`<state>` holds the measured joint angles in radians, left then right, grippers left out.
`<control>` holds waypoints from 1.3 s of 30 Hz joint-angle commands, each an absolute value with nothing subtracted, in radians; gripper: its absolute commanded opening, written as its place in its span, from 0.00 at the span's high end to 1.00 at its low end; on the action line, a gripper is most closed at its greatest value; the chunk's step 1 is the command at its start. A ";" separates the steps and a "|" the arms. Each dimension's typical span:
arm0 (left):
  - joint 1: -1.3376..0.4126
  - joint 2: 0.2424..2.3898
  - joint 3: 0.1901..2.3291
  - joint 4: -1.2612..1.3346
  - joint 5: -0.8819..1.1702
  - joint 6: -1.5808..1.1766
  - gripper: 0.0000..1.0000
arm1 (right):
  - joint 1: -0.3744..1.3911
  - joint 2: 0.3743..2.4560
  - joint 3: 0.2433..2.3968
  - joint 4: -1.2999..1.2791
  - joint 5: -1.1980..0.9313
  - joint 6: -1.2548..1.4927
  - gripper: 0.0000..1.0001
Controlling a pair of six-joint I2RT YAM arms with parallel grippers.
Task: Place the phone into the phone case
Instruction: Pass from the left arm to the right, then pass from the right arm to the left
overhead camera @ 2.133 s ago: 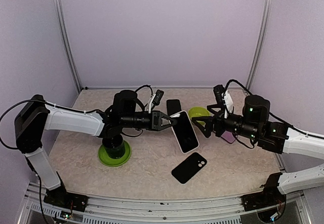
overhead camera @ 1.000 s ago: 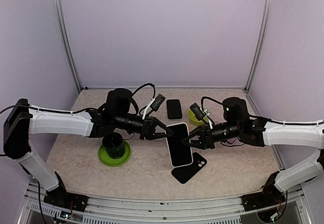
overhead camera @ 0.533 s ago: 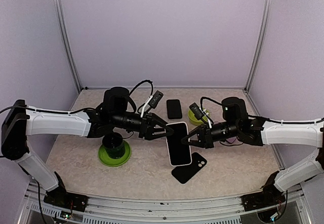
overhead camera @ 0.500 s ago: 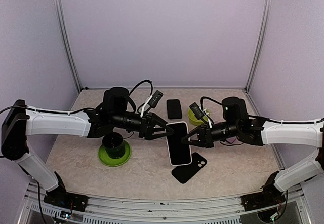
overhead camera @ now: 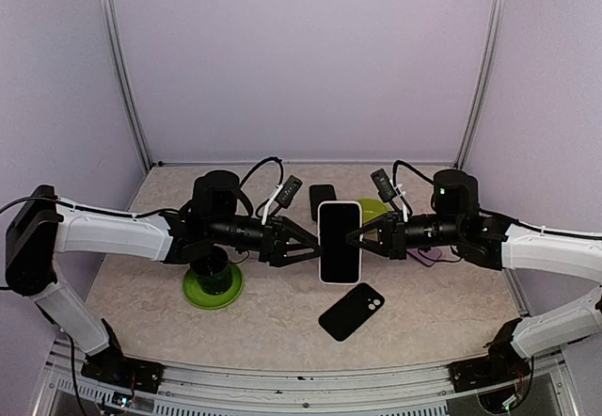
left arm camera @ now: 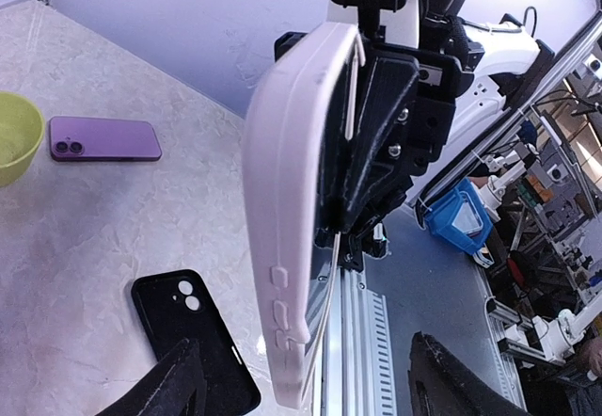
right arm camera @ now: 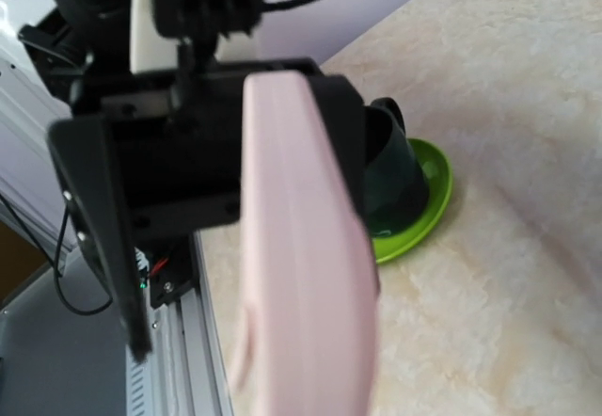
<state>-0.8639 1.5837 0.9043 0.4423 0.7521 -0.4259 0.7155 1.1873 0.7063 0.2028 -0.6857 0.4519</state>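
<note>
Top external view: phone [overhead camera: 340,241] is off the table [overhead camera: 141,312], held upright in the air between the two arms. Its dark screen faces the camera, with a pale frame around it. Right gripper [overhead camera: 358,238] is clamped on the phone's right long edge, about mid-height, and alone carries it. Left gripper [overhead camera: 310,248] sits just beside the left long edge, jaws spread, with no contact that can be made out.

Left wrist view: phone seen edge-on, pale pink-white side with buttons, tilted a little. The right arm's black fingers press on it from behind. Left fingers [left arm camera: 174,390] show at the bottom corners, wide apart, one to each side of the phone, neither touching.

Right wrist view: phone edge close and blurred, the left gripper's black body right behind it.

Phone case [overhead camera: 352,311]: black, lies flat on the table below and slightly right of the held phone, camera cut-out at its far right end. It is well apart from both grippers.

Other items:
- Green saucer [overhead camera: 213,287] with dark cup [overhead camera: 211,265] on it, under the left arm.
- Green bowl [overhead camera: 373,207] behind the phone, mostly hidden.
- Second black slab [overhead camera: 321,198] flat on the table behind the phone, partly hidden.
- Purple phone [left arm camera: 103,139] flat on the table near the bowl, lenses at its left end in the left wrist view.
</note>
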 commanded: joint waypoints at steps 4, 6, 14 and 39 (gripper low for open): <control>-0.880 1.668 0.997 0.467 0.767 -0.454 0.36 | 0.707 1.177 0.698 0.292 -0.688 0.473 1.00; -0.880 1.688 1.011 0.468 0.771 -0.459 0.45 | 0.706 1.176 0.695 0.298 -0.687 0.476 1.00; -0.880 1.719 1.047 0.469 0.781 -0.477 0.85 | 0.706 1.175 0.690 0.286 -0.649 0.464 1.00; -0.677 1.751 1.216 0.258 0.777 -0.571 1.00 | 0.651 1.100 0.687 0.071 -0.399 0.382 0.16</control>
<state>-0.7277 1.7393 1.1206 0.3115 0.7628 -0.5587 0.6659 1.1316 0.6907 0.1246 -0.4664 0.4091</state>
